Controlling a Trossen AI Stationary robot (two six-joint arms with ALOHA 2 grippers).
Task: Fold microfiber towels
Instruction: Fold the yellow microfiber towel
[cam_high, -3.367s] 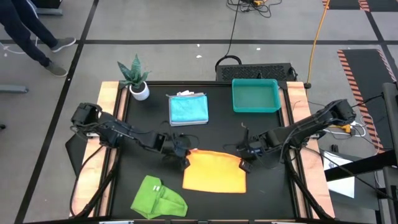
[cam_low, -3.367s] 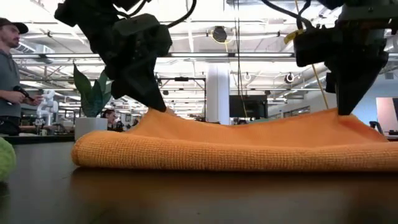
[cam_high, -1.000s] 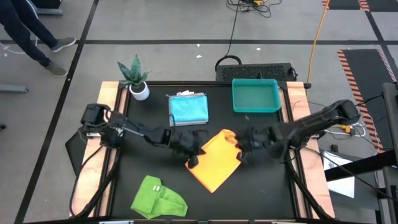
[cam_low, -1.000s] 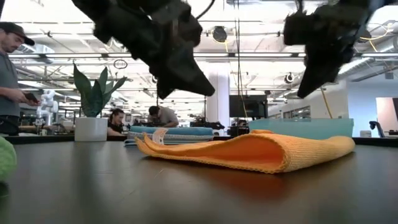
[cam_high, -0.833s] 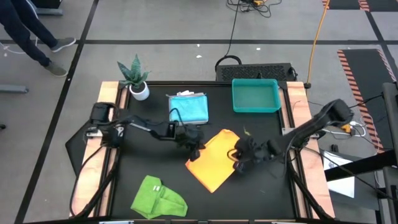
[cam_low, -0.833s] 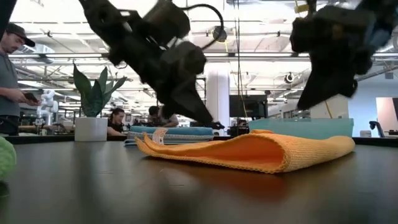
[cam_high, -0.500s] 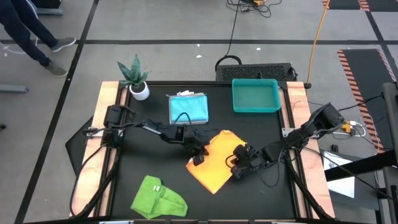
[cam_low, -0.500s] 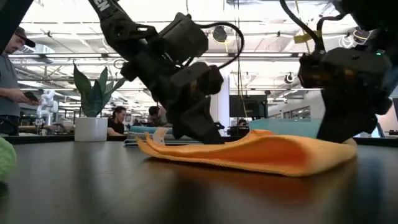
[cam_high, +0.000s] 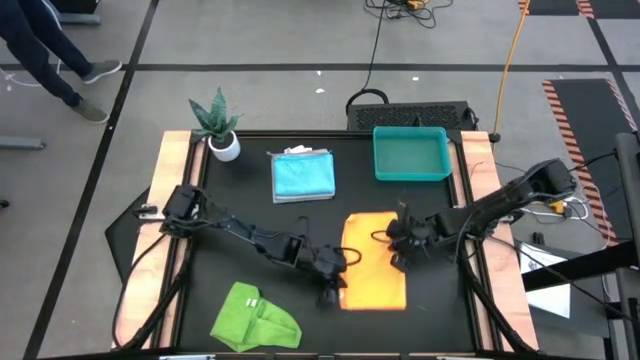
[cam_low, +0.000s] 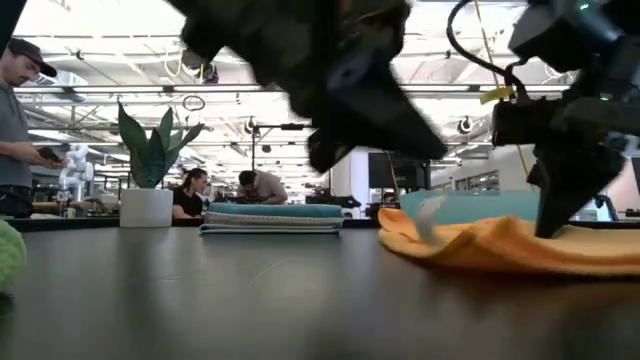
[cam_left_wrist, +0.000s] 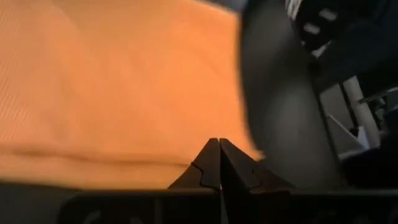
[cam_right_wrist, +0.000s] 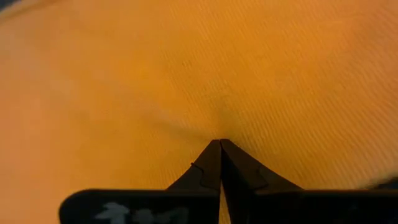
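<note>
Straightened since a second ago: orange towel (cam_high: 375, 262), now square-on right of bench (cam_high: 250, 180) centre. Left pincer (cam_high: 333, 288) pinched shut at its near-left edge; right pincer (cam_high: 400, 252) shut, tips pressing its right side.

The yellow-orange towel (cam_high: 375, 261) now lies squared and farther right, with the left tool (cam_high: 333, 285) moved to its near-left edge.

light: bright overhead (ceiling strips) | blur: left arm (cam_low: 330, 60) smeared, wrist views soft
</note>
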